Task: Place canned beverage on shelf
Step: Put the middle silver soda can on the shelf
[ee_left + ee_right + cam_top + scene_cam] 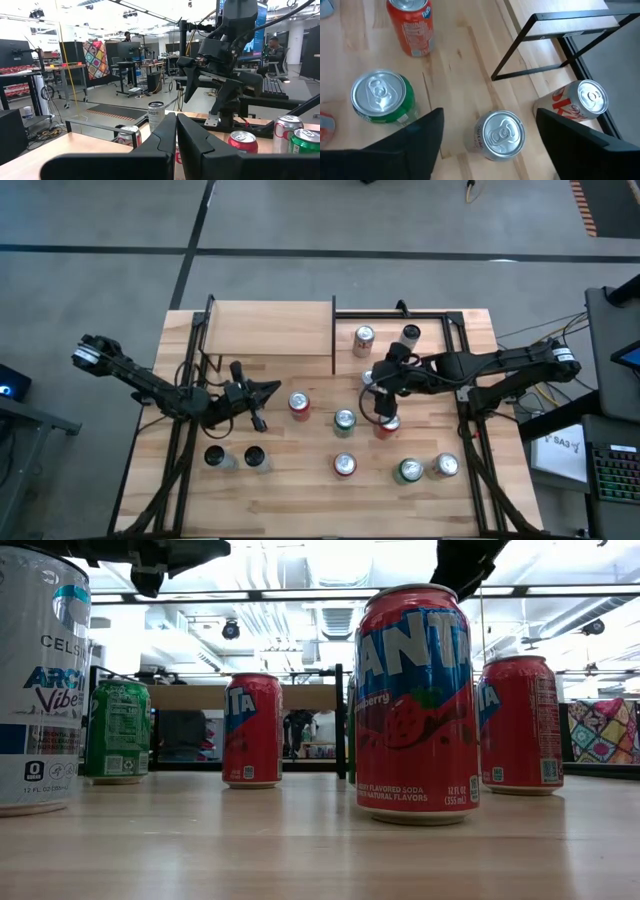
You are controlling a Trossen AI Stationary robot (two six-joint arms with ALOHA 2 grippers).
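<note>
The shelf (270, 330), a light wood board with thin black posts, stands at the table's far left. Several cans stand upright on the tabletop. My right gripper (380, 392) is open and slants down over a silver-topped can (497, 135). Its fingers stand on either side of that can and above it, apart from it. A green can (382, 97), an orange-red can (412, 25) and a white-and-red can (582, 102) stand around it. My left gripper (176, 135) is shut on nothing and held level above the table's left middle (268, 390).
A bare black frame (400, 315) stands to the right of the shelf, with two cans (363, 338) (410, 335) inside it. More cans stand near the front: red (344, 465), green (410, 470), silver (445, 466), and two dark-topped ones (215, 457) at front left.
</note>
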